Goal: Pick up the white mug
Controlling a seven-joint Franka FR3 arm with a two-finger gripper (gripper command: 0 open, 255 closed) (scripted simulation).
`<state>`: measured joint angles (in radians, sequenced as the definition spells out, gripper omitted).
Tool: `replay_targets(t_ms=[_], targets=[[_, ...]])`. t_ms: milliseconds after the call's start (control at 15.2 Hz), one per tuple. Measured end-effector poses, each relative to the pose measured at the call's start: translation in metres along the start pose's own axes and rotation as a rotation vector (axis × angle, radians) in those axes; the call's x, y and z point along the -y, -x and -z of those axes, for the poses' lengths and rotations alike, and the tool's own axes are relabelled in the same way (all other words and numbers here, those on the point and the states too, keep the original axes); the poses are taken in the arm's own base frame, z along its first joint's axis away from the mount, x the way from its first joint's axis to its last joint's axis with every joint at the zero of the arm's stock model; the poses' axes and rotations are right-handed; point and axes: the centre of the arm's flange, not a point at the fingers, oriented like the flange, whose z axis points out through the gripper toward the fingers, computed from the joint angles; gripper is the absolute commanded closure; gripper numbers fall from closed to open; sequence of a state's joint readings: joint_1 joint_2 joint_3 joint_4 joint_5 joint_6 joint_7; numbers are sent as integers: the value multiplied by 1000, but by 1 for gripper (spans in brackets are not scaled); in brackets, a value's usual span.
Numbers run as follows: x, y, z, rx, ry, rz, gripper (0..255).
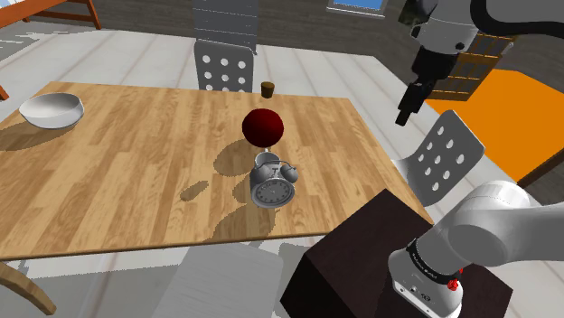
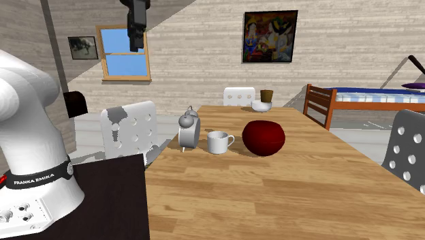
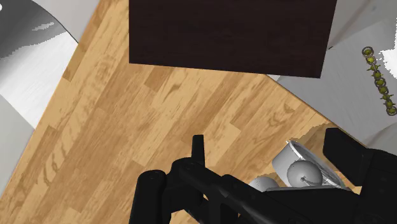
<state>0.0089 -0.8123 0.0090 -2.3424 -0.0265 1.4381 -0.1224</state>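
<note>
Wooden table (image 2: 306,198) holds white mug (image 2: 218,142) between alarm clock (image 2: 189,129) and red round object; gripper (image 2: 136,42), jaws wide, should descend centred, avoiding both.

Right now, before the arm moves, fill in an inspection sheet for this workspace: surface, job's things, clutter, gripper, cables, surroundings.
Surface: wooden table, plank top.
Job's things: white mug, upright, standing between the alarm clock and the dark red round object, handle towards the latter.
Clutter: alarm clock; dark red round object; white bowl; small brown cup.
Gripper: gripper open, empty, raised high above the table, apart from the mug.
Cables: nothing seen.
Surroundings: white perforated chair; bed; painting; window.
</note>
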Motion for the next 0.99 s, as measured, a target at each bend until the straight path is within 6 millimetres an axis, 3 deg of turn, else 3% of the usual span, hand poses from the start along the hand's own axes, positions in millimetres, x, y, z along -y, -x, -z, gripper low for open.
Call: replay_targets(t_ms=[198, 990], targets=[[6, -12, -10, 1, 1, 1, 0], [55, -124, -104, 3, 13, 14, 0]])
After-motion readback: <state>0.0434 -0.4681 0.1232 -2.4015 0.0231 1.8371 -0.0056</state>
